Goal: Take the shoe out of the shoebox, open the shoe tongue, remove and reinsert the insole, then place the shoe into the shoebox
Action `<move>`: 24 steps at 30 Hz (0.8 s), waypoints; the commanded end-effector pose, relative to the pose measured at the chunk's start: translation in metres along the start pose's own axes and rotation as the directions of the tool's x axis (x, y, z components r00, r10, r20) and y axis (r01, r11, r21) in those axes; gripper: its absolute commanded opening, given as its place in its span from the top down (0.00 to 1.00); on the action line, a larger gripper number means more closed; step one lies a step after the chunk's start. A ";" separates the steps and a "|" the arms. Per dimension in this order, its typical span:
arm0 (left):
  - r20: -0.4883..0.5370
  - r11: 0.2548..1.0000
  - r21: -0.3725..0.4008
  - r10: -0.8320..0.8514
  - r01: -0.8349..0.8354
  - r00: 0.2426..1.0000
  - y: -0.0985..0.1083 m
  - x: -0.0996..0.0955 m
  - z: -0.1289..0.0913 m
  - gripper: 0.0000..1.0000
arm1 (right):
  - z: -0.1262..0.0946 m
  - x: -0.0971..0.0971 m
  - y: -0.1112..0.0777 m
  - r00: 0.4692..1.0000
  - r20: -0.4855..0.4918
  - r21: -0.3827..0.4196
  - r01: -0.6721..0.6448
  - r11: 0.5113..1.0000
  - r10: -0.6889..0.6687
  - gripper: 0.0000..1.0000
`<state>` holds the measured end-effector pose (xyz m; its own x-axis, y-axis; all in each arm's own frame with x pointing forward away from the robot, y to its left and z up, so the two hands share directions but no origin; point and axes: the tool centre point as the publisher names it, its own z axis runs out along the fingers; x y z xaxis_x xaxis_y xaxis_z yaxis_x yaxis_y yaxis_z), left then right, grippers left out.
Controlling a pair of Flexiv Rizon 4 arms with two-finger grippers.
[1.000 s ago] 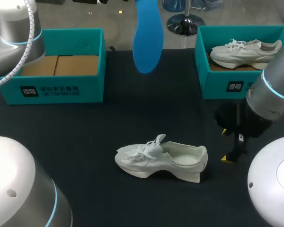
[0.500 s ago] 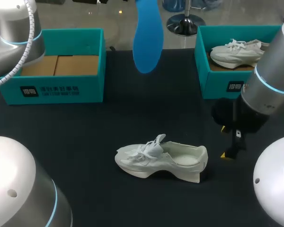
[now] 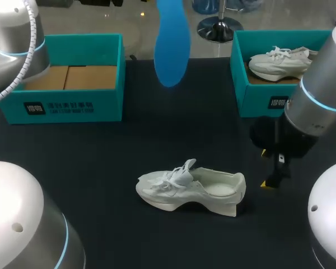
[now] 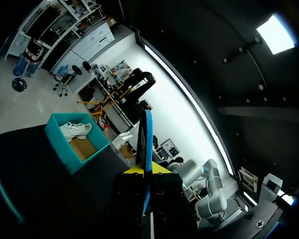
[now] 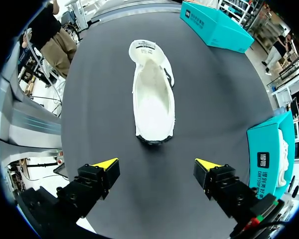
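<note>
Since a second ago our left gripper (image 4: 144,172) has carried the blue insole (image 3: 172,45) slightly leftward. It pinches the insole upright above the far edge of the tabletop (image 3: 101,168). At the far corners sit the left shoebox (image 3: 67,106) and the right shoebox (image 3: 257,95), which holds a second shoe (image 3: 280,60). Our white shoe (image 3: 190,188) stands mid-table, nearer the near edge. Our right gripper (image 5: 155,164) hovers behind its heel, fingers spread.
</note>
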<state>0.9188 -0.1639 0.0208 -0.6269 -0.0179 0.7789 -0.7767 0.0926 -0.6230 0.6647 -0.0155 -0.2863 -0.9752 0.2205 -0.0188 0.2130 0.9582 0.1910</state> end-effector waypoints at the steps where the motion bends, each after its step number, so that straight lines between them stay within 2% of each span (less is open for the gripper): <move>1: -0.005 1.000 -0.007 0.002 -0.002 1.000 -0.006 -0.001 -0.004 1.00 | 0.001 0.001 -0.001 1.000 0.003 0.001 0.000 1.000 0.000 0.00; 10: 0.001 1.000 -0.020 -0.001 0.001 1.000 -0.007 -0.001 -0.007 1.00 | 0.001 0.001 -0.001 1.000 0.003 0.001 0.000 1.000 0.000 0.00; 12: 0.001 1.000 -0.020 -0.001 0.001 1.000 -0.007 -0.001 -0.007 1.00 | 0.000 -0.001 0.006 1.000 -0.026 0.015 0.003 1.000 -0.002 0.00; 14: 0.001 1.000 -0.020 -0.001 0.001 1.000 -0.007 -0.001 -0.007 1.00 | -0.002 -0.003 0.014 0.999 -0.045 0.045 -0.020 0.999 0.022 0.00; 16: 0.001 1.000 -0.020 -0.001 0.001 1.000 -0.007 -0.001 -0.007 1.00 | -0.003 -0.007 0.023 0.999 -0.043 0.039 -0.020 0.999 0.022 0.00; 24: 0.001 1.000 -0.020 -0.001 0.001 1.000 -0.007 -0.001 -0.007 1.00 | -0.002 -0.020 0.080 0.998 -0.042 0.066 -0.039 0.997 0.042 0.00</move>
<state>0.9244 -0.1578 0.0246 -0.6268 -0.0201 0.7789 -0.7758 0.1093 -0.6214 0.6800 0.0229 -0.2634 -0.9675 0.2525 0.0128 0.2496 0.9457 0.2080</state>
